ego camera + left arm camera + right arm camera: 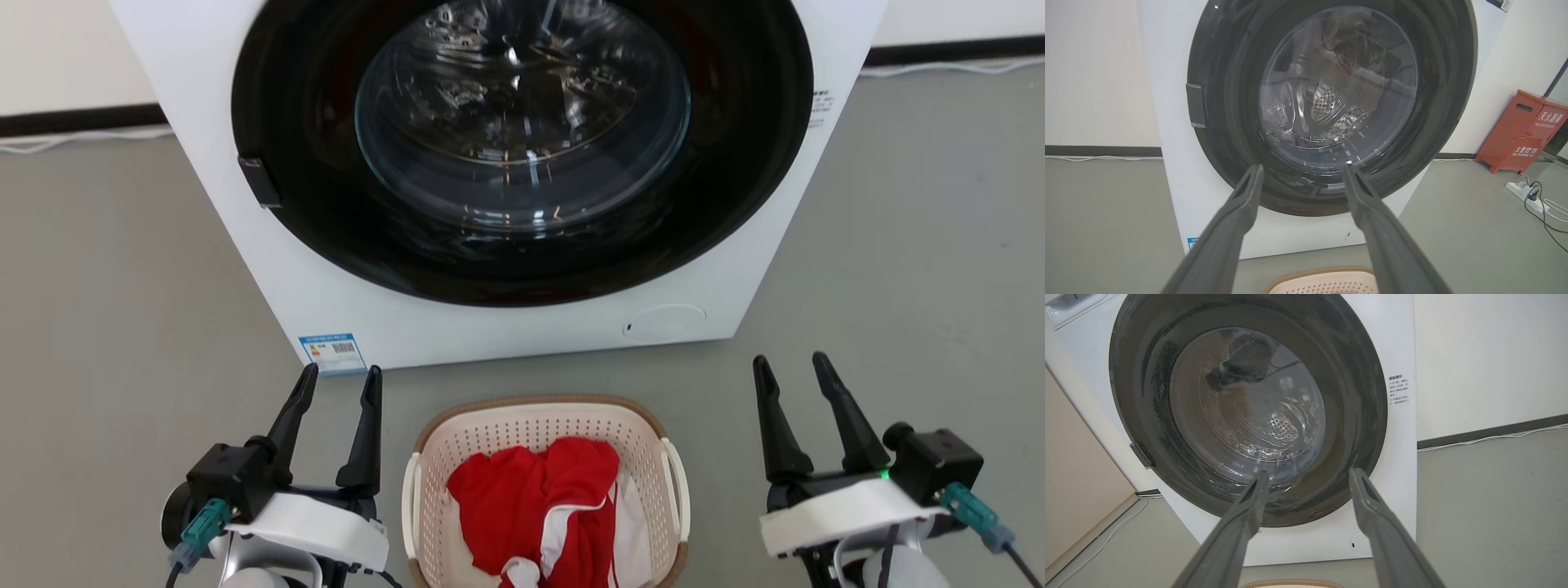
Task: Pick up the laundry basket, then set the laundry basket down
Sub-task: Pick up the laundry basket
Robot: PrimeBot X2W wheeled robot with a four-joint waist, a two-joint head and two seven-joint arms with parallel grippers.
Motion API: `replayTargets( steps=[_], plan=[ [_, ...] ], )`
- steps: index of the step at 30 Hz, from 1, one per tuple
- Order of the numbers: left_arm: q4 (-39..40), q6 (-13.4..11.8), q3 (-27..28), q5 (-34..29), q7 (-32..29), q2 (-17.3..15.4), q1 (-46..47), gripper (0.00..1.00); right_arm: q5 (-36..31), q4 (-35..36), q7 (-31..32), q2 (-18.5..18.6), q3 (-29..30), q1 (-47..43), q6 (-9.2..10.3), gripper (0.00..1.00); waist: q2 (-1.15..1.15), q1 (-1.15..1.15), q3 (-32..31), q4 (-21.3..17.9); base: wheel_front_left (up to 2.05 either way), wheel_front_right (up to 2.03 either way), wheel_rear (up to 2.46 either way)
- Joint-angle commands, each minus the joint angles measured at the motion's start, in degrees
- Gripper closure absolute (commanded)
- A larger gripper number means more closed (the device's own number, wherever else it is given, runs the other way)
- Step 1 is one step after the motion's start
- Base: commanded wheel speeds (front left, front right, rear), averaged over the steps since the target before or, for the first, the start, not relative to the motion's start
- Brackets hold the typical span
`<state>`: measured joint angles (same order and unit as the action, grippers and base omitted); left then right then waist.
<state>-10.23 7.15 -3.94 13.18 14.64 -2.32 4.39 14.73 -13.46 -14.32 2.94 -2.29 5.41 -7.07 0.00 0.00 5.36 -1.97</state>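
The cream laundry basket [633, 445] with its brown rim and white side handles rests on the grey floor in front of the washer, at the bottom centre of the head view. Red and white clothes [539, 502] lie inside it. My left gripper [341, 376] stands open to the basket's left, fingers pointing toward the washer, apart from the basket. My right gripper [790, 364] stands open to the basket's right, also clear of it. The basket's far rim [1323, 272] shows at the bottom of the left wrist view, and a sliver of rim [1292, 583] in the right wrist view.
A white front-loading washer [326, 278] with a shut dark round door [522, 147] stands just behind the basket. A red cabinet [1525, 130] and a power strip with cables [1523, 190] sit by the wall. Grey floor spreads on both sides.
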Motion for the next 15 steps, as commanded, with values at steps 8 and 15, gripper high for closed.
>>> replayTargets(
  steps=[8,15],
  plan=[
    [-0.45,0.34,1.81,0.59,0.36,-0.95,4.61,0.0,-0.49,0.21,-0.68,-0.06,-0.47,4.5,-0.42,0.0,0.0,0.0,5.63,-0.46,0.0,0.0,0.0],
    [-2.55,0.34,2.19,1.7,0.36,-1.8,7.33,0.0,-0.75,-2.01,-0.68,-0.06,0.55,6.77,-0.42,0.0,0.0,0.0,10.87,-0.42,0.0,0.0,0.0]
  ],
)
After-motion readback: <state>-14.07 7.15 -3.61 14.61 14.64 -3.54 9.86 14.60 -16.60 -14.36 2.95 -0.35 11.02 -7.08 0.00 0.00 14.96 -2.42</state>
